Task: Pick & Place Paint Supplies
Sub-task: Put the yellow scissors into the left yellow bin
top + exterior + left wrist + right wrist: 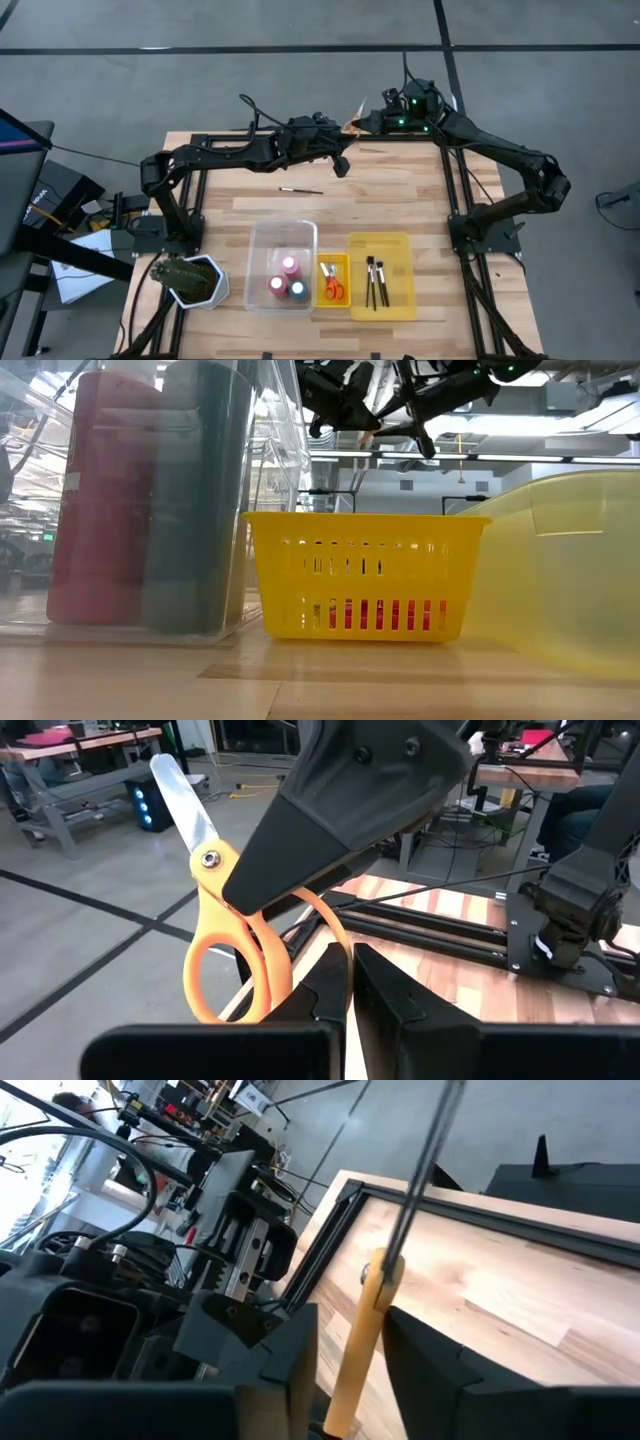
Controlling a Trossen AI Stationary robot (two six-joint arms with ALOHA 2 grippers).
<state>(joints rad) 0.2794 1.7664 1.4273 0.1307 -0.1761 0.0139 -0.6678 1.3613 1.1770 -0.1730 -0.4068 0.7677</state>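
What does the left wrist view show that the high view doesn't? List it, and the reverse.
Left wrist only: the raised orange scissors close up, silver blade and handle loops plain. High only: a loose paintbrush, paint bottles in the clear bin, a second scissors pair, the plant. Both: the right gripper meeting the left gripper at the table's back edge.

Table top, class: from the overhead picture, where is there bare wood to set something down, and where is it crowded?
Bare wood lies between the lone paintbrush and the bins, and along the right edge beside the yellow tray. The front is crowded: plant, clear bin, yellow basket. The back edge is crowded by both hands around the scissors.
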